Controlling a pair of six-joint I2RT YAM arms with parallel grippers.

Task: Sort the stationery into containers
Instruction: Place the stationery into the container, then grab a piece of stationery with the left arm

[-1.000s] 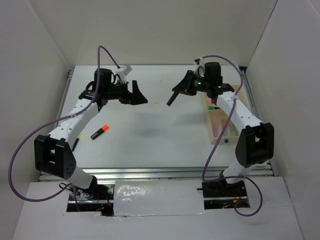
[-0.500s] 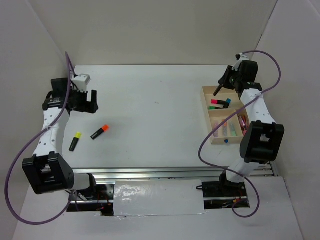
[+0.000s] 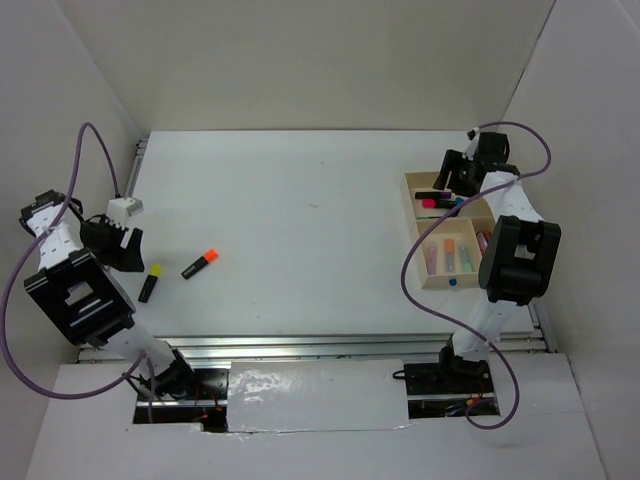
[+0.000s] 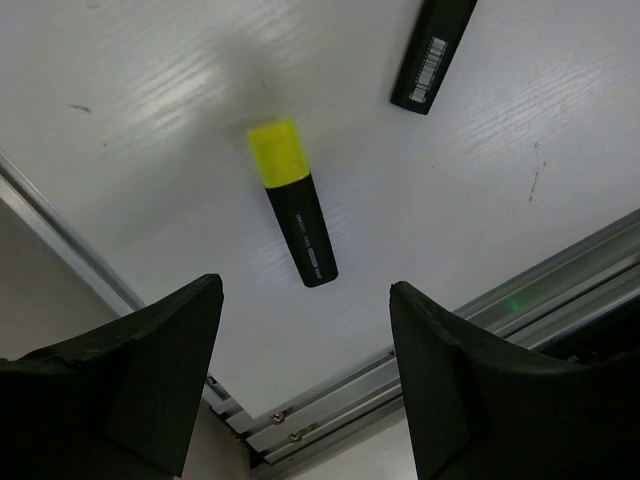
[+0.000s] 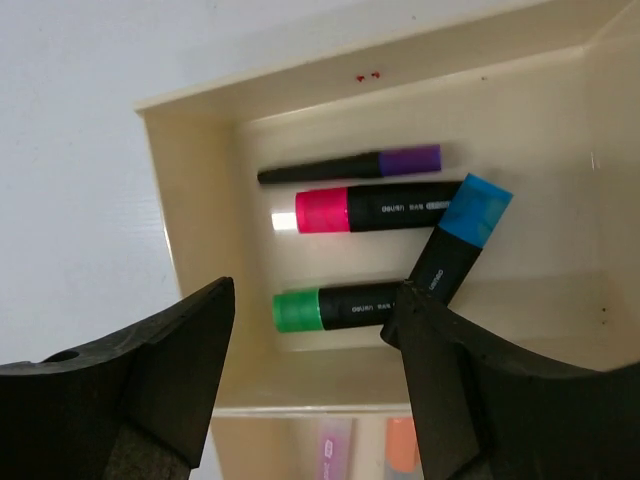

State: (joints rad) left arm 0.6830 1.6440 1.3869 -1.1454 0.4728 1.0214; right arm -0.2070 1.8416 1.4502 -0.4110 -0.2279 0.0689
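Note:
A yellow-capped black highlighter lies on the white table, just ahead of my left gripper, which is open and empty above it. An orange-capped highlighter lies to its right; only its black body shows in the left wrist view. My right gripper hangs open and empty over the wooden tray's far compartment. In that compartment lie a purple pen, a pink highlighter, a green one and a blue one tilted across them.
The tray stands at the table's right edge, with pale pastel markers in its nearer compartments and a blue dot on its near rim. A metal rail runs along the table's edge under my left gripper. White walls close in both sides.
My left arm swung from the back middle to the left edge, over the yellow highlighter. My right arm carried a dark marker to the tray and opened above the far compartment.

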